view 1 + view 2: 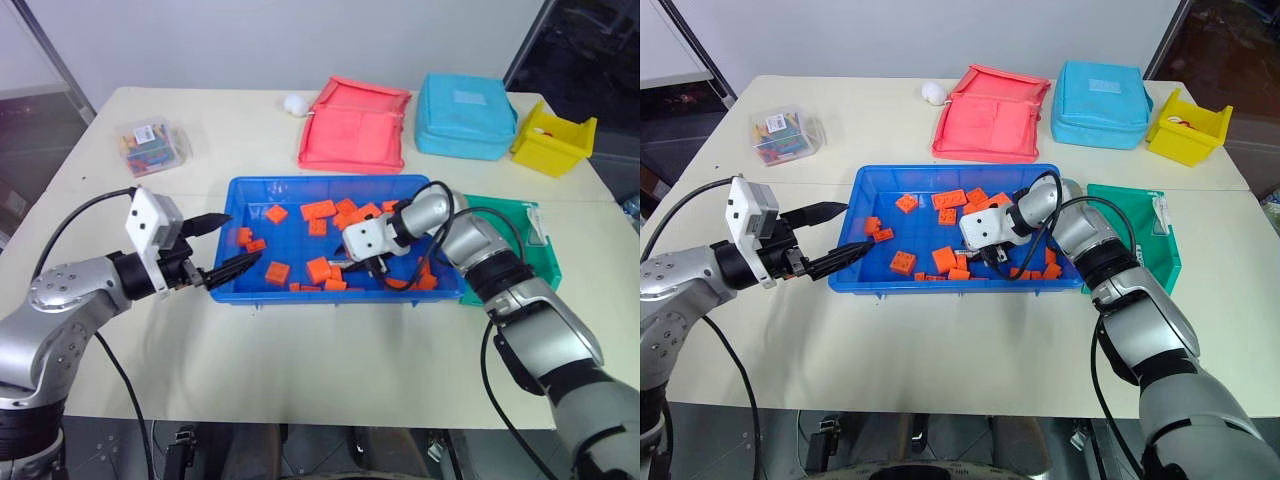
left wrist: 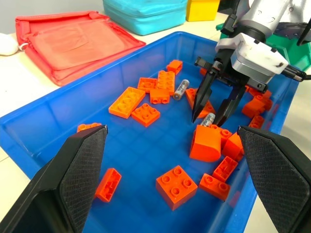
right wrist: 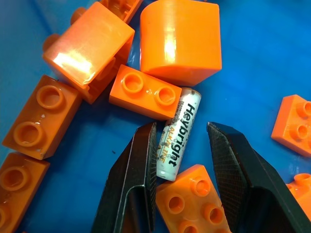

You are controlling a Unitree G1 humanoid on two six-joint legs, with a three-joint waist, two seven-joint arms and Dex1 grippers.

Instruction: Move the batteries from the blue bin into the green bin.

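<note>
The blue bin (image 1: 232, 210) sits mid-table with several orange blocks (image 1: 318, 269) in it. My right gripper (image 2: 207, 121) reaches down into it, fingers narrowed and straddling a battery (image 3: 177, 133) that lies on the bin floor. One finger (image 3: 143, 165) rests against the battery and a slim gap shows on the other side. A second battery (image 2: 181, 89) lies by a block further back. My left gripper (image 1: 238, 240) hovers wide open and empty over the bin's left rim. The green bin (image 1: 530, 262) stands just right of the blue bin, partly behind my right arm.
At the back of the table lie a red pouch (image 1: 355, 125), a light-blue pouch (image 1: 465, 115) and a yellow bin (image 1: 553, 138). A clear box of coloured bits (image 1: 152, 147) is at the back left, and a white ball (image 1: 295, 103) is near the red pouch.
</note>
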